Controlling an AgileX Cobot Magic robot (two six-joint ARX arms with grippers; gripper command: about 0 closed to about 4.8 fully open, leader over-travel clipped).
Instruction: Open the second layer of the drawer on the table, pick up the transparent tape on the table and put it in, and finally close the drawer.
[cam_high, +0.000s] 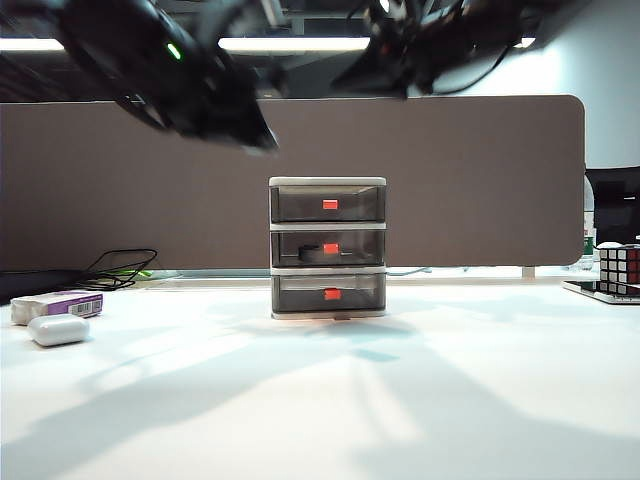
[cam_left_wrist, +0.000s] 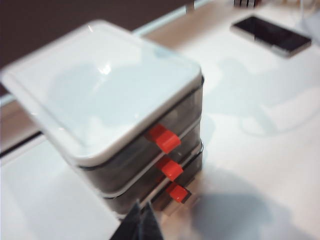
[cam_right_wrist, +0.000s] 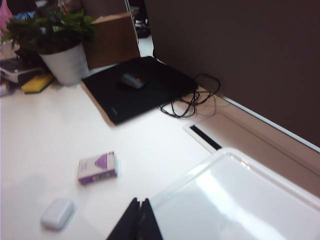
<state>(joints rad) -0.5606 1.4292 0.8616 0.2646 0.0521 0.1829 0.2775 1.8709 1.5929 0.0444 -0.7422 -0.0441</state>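
A: Item one, drawer unit?
B: A white-framed drawer unit is recorded at the middle of the table, toward its far side, in front of a brown partition. Three smoky grey drawers are stacked in it, each with a red-orange handle. All three are seen shut, fronts flush.

A: The second layer of the drawer?
B: The second layer of the drawer is listed as the middle one. A dark object is seen through its front; the transparent tape is taken to be this, though detail is too faint to confirm.

A: Claws?
B: The left claw is held above the unit, over its near left, fingers pressed together, nothing between them. The right claw is held above the unit's white top, fingers likewise together and empty. In the exterior view both arms are seen only as dark blurred shapes high up.

A: Other items?
B: A purple-and-white box and a white rounded case are logged at the left. A puzzle cube stands at the far right.
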